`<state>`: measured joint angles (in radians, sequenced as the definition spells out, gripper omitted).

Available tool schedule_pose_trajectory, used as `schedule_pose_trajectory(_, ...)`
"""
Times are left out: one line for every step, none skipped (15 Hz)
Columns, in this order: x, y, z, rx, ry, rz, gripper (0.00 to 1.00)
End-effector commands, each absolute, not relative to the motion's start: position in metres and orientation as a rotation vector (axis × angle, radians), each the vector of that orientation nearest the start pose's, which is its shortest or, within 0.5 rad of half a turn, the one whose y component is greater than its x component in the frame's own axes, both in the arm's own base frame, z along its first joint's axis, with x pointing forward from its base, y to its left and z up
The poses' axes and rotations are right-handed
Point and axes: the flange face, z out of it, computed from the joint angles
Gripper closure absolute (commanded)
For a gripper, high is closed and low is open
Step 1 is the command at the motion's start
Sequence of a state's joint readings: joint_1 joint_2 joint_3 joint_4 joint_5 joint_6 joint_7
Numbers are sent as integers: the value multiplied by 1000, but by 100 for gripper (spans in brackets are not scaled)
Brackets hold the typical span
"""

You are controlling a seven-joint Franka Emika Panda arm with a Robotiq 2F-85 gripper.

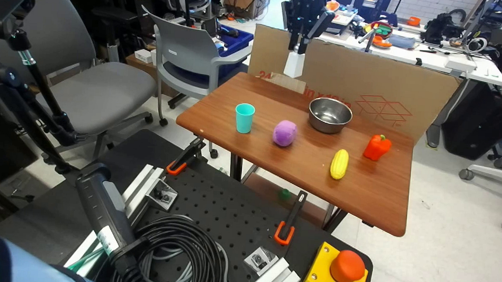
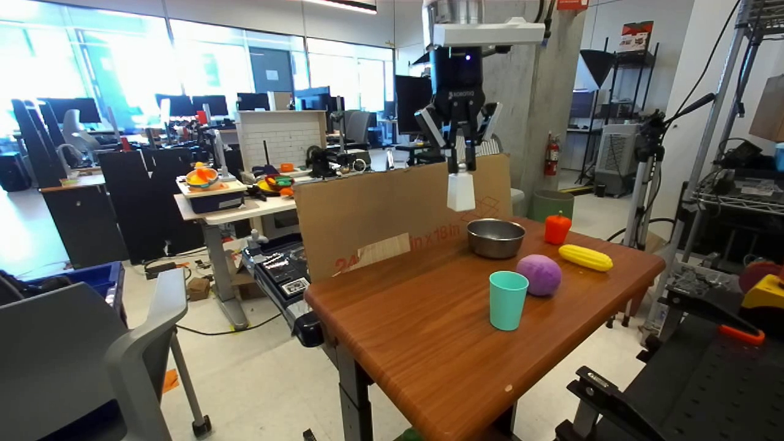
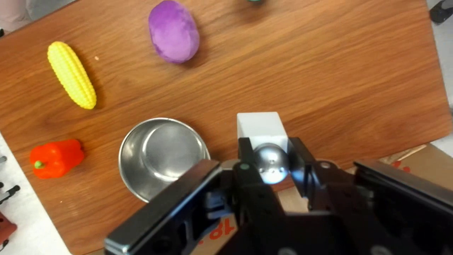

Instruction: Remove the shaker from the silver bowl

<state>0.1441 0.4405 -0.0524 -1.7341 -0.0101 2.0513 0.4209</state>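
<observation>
The shaker is a white, square-sided piece with a rounded silver top with holes. It shows in both exterior views (image 1: pixel 294 66) (image 2: pixel 461 193) and in the wrist view (image 3: pixel 262 126). My gripper (image 1: pixel 297 48) (image 2: pixel 462 160) (image 3: pixel 269 150) is shut on its silver top and holds it roughly upright, with the white body hanging below the fingertips, in the air above the table. The silver bowl (image 1: pixel 325 127) (image 2: pixel 495 246) (image 3: pixel 131 159) stands on the table and its inside looks empty. The shaker is apart from the bowl, off to its side in the wrist view.
On the wooden table (image 1: pixel 218 109) stand a teal cup (image 1: pixel 244 119), a purple ball (image 1: pixel 284 133), a yellow corn cob (image 1: pixel 339 165) and an orange-red pepper (image 1: pixel 377 147). A cardboard sheet (image 1: pixel 374 87) stands along the far table edge, close to the gripper and bowl.
</observation>
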Motion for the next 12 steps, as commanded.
schedule_pose_trajectory(632,80,296,-3084,546,187,93)
schedule_pose_trajectory(631,83,288,-3064,546,182,93)
schedule_pose_trajectory(630,86,278,-3044,553,171,93)
schedule_pose_trajectory(628,86,265,-3032,560,177,93)
schedule_pose_trajectory(627,87,252,-3022,571,180,93)
schedule_pose_trajectory(626,87,241,-3018,573,182,93)
schedule_pose_trajectory(625,89,228,-3024,575,190,93)
schedule_pose_trajectory(624,90,216,-3025,579,203,93)
schedule_pose_trajectory(624,92,204,-3041,575,209,93)
schedule_pose_trajectory(624,94,194,-3056,566,209,93)
schedule_pose_trajectory(624,97,187,-3065,557,213,93)
schedule_pose_trajectory(624,100,181,-3068,552,218,93)
